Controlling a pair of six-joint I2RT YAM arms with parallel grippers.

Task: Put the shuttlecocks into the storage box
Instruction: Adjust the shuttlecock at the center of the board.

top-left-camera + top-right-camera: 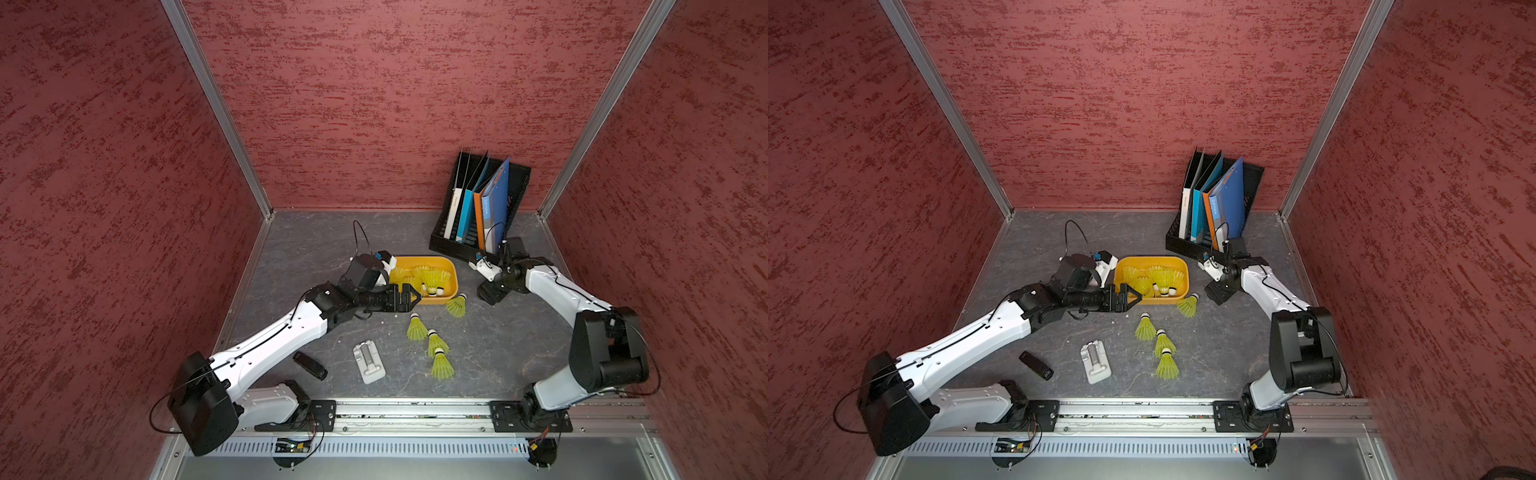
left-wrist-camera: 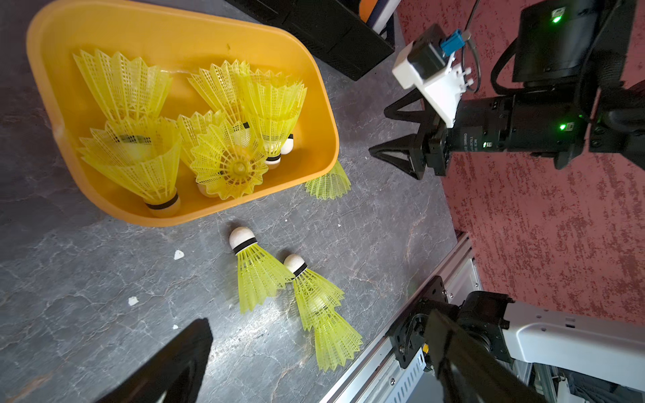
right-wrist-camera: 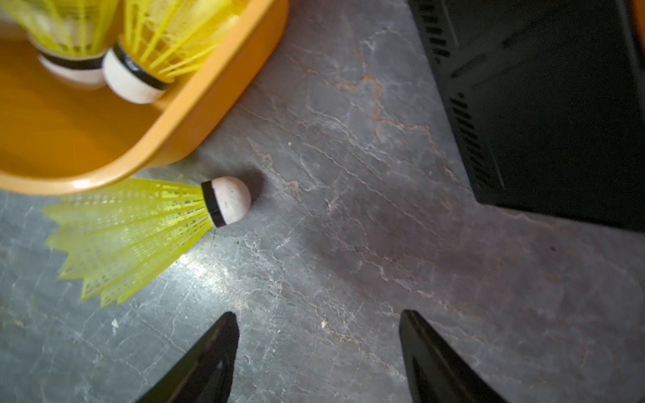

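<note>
Past halfway, looks like: pile of shuttlecocks (image 1: 432, 279) already in the storage box (image 1: 432, 261), four left lying on the surface (image 1: 316, 241), one touching its wall. Left gripper (image 1: 417, 296) wide open, empty, by the box; right gripper (image 3: 318, 314) spread apart, holding nothing.

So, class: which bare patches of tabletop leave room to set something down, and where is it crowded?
Free: the far strip between the storage box and the back wall; the stretch between the loose shuttlecocks and the right arm. Crowded: in front of the box, where four shuttlecocks lie, and beside the file rack.
</note>
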